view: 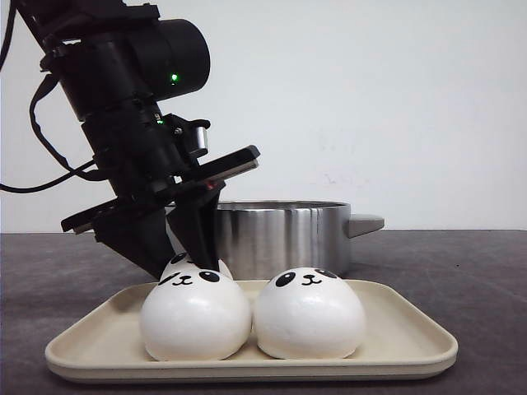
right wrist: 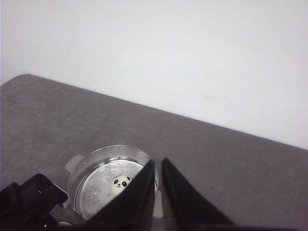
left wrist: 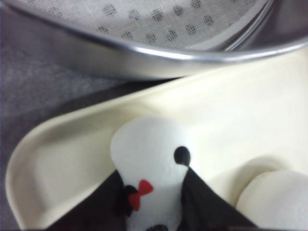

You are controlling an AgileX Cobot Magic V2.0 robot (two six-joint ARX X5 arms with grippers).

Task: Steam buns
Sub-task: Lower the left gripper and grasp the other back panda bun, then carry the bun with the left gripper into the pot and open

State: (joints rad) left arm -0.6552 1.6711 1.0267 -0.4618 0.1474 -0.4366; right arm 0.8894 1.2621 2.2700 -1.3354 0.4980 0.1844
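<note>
Two panda-faced white buns sit side by side at the front of the cream tray (view: 395, 341), the left bun (view: 195, 317) and the right bun (view: 309, 314). Behind the left one, my left gripper (view: 185, 262) is closing on a third bun (view: 221, 267) resting on the tray. In the left wrist view its black fingers (left wrist: 96, 207) squeeze this bun (left wrist: 149, 144), which has a red bow. A fourth bun (right wrist: 121, 181) lies inside the steel pot (right wrist: 91, 166). My right gripper (right wrist: 159, 161) is shut and empty, high above the pot.
The steel pot (view: 280, 234) stands just behind the tray, with a handle (view: 365, 223) on its right. Its perforated steamer plate (left wrist: 159, 19) shows close to the tray's rim (left wrist: 62, 159). Grey table, white wall behind.
</note>
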